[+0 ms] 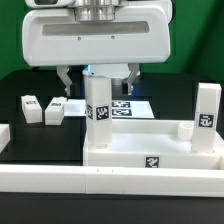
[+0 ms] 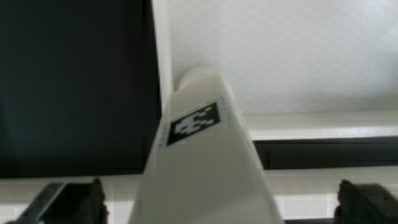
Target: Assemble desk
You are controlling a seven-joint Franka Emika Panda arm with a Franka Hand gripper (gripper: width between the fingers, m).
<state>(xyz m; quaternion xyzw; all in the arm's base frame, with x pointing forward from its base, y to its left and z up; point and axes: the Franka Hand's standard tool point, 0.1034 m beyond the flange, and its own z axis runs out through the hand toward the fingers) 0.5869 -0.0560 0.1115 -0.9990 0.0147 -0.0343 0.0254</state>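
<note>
The white desk tabletop (image 1: 150,152) lies on the table with its raised rim up. One white leg (image 1: 98,102) stands upright at its near corner on the exterior view's left, and a second leg (image 1: 207,117) stands at the right side. Two loose legs (image 1: 31,107) (image 1: 55,111) lie on the black table to the left. My gripper (image 1: 97,78) hangs straight over the left upright leg and is open. In the wrist view that tagged leg (image 2: 205,150) rises between the two dark fingers (image 2: 75,203), with a gap on each side.
The marker board (image 1: 130,106) lies flat behind the tabletop. A long white border rail (image 1: 110,186) runs along the front, and another rail piece (image 1: 4,136) sits at the exterior view's left edge.
</note>
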